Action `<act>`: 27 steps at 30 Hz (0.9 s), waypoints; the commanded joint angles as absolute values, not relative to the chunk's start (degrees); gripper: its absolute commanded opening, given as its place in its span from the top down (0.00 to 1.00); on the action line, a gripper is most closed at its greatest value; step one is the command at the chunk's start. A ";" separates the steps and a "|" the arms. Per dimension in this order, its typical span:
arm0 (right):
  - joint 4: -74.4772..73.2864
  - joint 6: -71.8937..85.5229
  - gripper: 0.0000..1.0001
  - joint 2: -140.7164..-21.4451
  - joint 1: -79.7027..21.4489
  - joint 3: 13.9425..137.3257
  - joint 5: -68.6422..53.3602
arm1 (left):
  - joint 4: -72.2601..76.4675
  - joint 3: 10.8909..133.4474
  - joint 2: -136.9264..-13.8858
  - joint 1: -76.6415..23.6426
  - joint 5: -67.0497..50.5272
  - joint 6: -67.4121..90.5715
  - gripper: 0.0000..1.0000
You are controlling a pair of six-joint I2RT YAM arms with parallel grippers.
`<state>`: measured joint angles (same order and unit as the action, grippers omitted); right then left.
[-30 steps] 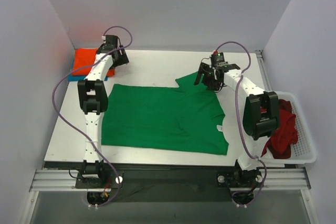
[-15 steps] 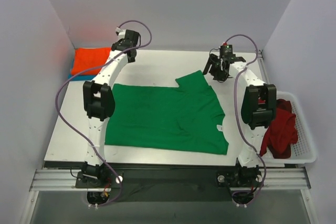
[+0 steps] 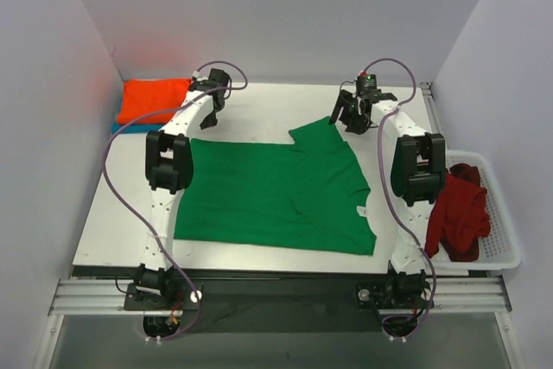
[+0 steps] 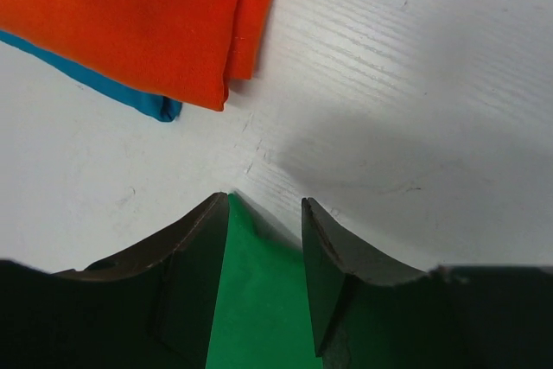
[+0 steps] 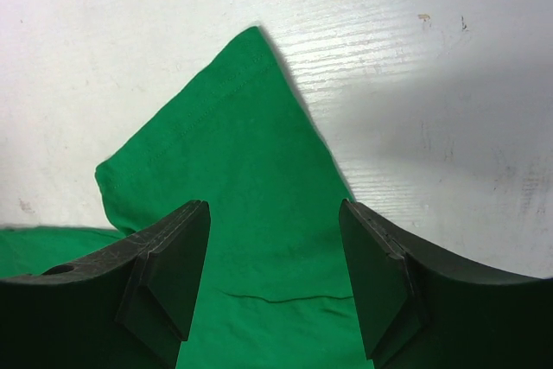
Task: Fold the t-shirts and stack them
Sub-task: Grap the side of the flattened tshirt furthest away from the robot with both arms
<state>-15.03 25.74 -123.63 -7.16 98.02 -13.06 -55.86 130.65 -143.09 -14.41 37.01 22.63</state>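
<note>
A bright green t-shirt [image 3: 268, 192] lies spread flat on the white table [image 3: 259, 105]. My left gripper [image 3: 208, 117] is open over its far left corner; in the left wrist view that green corner [image 4: 255, 300] lies between the open fingers of the gripper [image 4: 265, 205]. My right gripper [image 3: 349, 121] is open over the far right sleeve [image 5: 251, 170], fingers wide apart either side of it [image 5: 275, 213]. A folded orange t-shirt [image 3: 154, 98] lies on a teal-blue one [image 3: 121, 128] at the far left. Dark red t-shirts [image 3: 458, 213] hang from the basket.
A white plastic basket [image 3: 503, 244] stands off the table's right edge. The orange shirt [image 4: 147, 15] and teal shirt [image 4: 130, 97] lie just beyond my left gripper. White walls close in the table at the back and both sides.
My left gripper has turned and come toward me, to the green shirt's far left corner. My right gripper has moved back over the sleeve. The shirt has not moved.
</note>
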 commanded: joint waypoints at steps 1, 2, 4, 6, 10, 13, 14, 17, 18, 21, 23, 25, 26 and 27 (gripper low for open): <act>-15.47 24.61 0.38 -124.28 -6.94 100.98 -13.89 | -56.43 130.53 -141.60 -12.48 35.51 24.52 0.50; -15.47 24.52 0.38 -124.45 -6.86 101.07 -13.89 | -55.82 128.17 -140.46 -12.22 34.46 24.52 0.50; -15.47 24.52 0.38 -124.72 -6.59 101.42 -13.97 | -53.53 125.87 -139.40 -11.87 33.23 24.26 0.50; -15.47 24.61 0.38 -125.07 -6.50 101.69 -14.24 | -53.17 124.64 -139.13 -11.86 31.91 24.34 0.50; -15.56 24.61 0.38 -125.86 -6.15 102.48 -14.50 | -54.14 124.28 -140.10 -11.69 31.64 24.87 0.50; -15.47 24.52 0.38 -126.12 -5.89 102.83 -14.68 | -53.70 122.87 -139.92 -11.51 31.64 25.40 0.50; -15.56 24.43 0.38 -126.21 -5.89 103.09 -14.68 | -53.44 122.52 -139.75 -11.34 31.29 25.31 0.50; -15.73 24.17 0.38 -126.91 -5.63 104.14 -14.76 | -53.26 121.47 -139.13 -11.25 30.94 25.49 0.50; -15.82 24.17 0.38 -127.18 -5.45 104.50 -14.77 | -53.35 120.77 -138.87 -11.34 30.85 25.49 0.51; -16.26 24.00 0.38 -128.58 -5.36 106.34 -14.42 | -52.83 119.01 -137.47 -11.16 30.50 26.10 0.51; -17.05 23.73 0.38 -130.07 -5.36 107.75 -13.80 | -52.12 116.47 -136.33 -10.99 29.36 26.45 0.51; -17.31 23.56 0.38 -130.95 -5.36 109.51 -13.10 | -50.90 114.71 -135.62 -10.81 28.83 26.72 0.51; -17.66 23.47 0.38 -131.91 -5.36 110.03 -12.92 | -50.54 114.09 -135.01 -10.81 28.05 26.81 0.52; -17.75 23.47 0.38 -132.45 -5.36 110.65 -12.66 | -50.10 112.95 -134.83 -10.72 27.69 26.81 0.52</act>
<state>-15.66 24.80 -130.98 -5.65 107.79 -13.87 -51.37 115.87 -136.97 -11.38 31.38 25.50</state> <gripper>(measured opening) 0.622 0.484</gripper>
